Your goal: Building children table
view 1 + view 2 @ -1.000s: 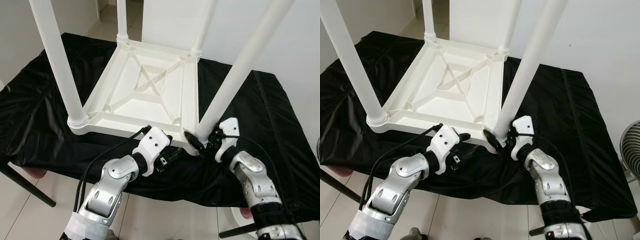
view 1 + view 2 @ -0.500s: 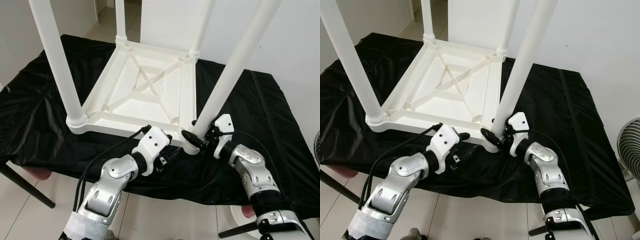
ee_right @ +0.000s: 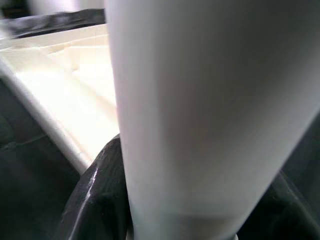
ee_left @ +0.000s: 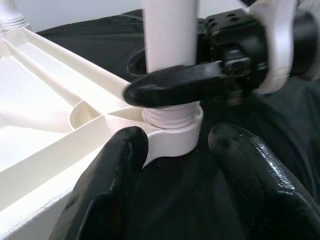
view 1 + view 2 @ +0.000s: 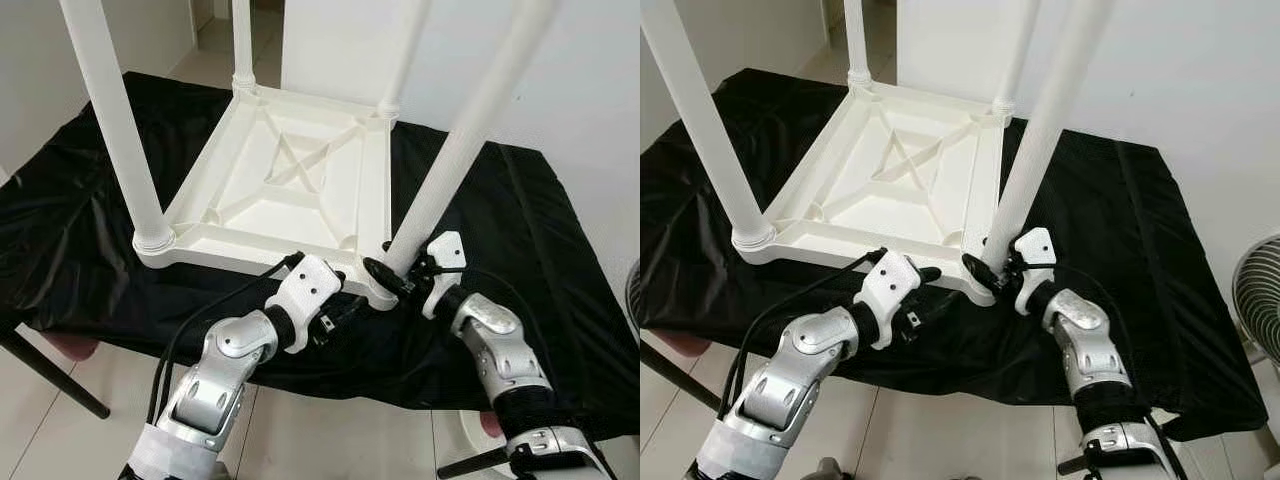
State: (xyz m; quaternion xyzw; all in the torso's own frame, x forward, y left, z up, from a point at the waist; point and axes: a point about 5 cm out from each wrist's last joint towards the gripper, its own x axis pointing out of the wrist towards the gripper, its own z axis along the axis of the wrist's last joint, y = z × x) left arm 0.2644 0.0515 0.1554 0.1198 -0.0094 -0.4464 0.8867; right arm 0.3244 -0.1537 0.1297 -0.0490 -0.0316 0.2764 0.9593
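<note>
Table leg (image 5: 455,165), 4th & last, is gripped by right end effector (image 5: 392,277) at its socket, prob. unseated; left end effector (image 4: 180,165) held wide.

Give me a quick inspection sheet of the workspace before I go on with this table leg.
Surface: black cloth covering the work table, wrinkled.
Job's things: white children's table upside down; four legs upright; near right leg tilted in its corner socket.
Clutter: nothing seen.
Grippers: right gripper clamps the leg's base; left gripper open, at the same corner.
Cables: black cable along the left arm.
Surroundings: white walls, tiled floor, fan on the right.
</note>
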